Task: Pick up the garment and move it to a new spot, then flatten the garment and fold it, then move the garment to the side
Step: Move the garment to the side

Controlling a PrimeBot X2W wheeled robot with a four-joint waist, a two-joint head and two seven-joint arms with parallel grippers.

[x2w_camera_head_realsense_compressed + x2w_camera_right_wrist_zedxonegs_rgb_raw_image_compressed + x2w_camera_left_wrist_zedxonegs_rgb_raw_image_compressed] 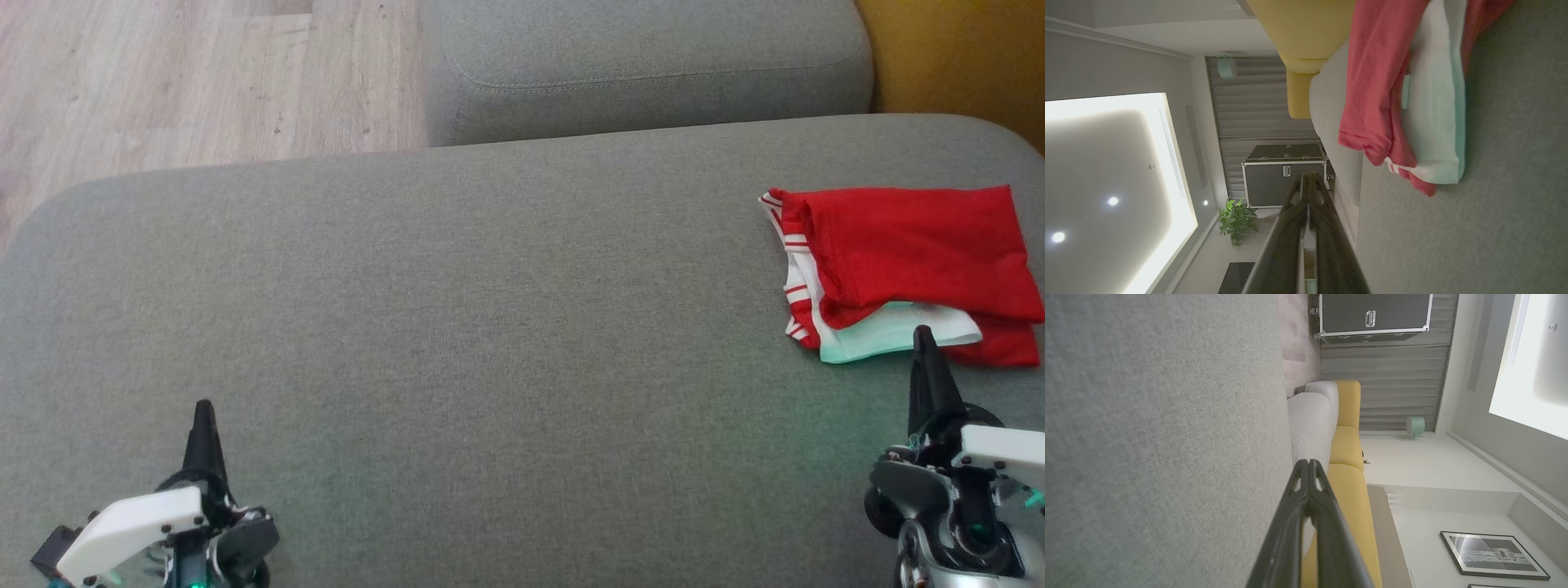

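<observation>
**Folded garment (906,261) at the right end of the grey cushion (490,327)**

Red cloth with white striped trim, folded into a rough rectangle, with a pale white layer poking out along the near edge. Flat on the cushion, close to its right edge and well away from the middle.

Low at the right of the head view, the right gripper (922,333): fingers pressed together, holding nothing, tip overlapping the garment's near white edge. In the right wrist view, the same fingers closed into one dark point, with the cloth off to the side and clear of them. Beyond the fingers, a dark case (1284,175) with metal edging and a potted plant (1237,220).

Low at the left, the left gripper (202,407): likewise pinched shut and empty, over bare cushion, well apart from the garment.

Behind the cushion, a second grey cushion (645,73). Pale wooden floor (163,82) to the left, yellow upholstery (955,49) in the far right corner.
</observation>
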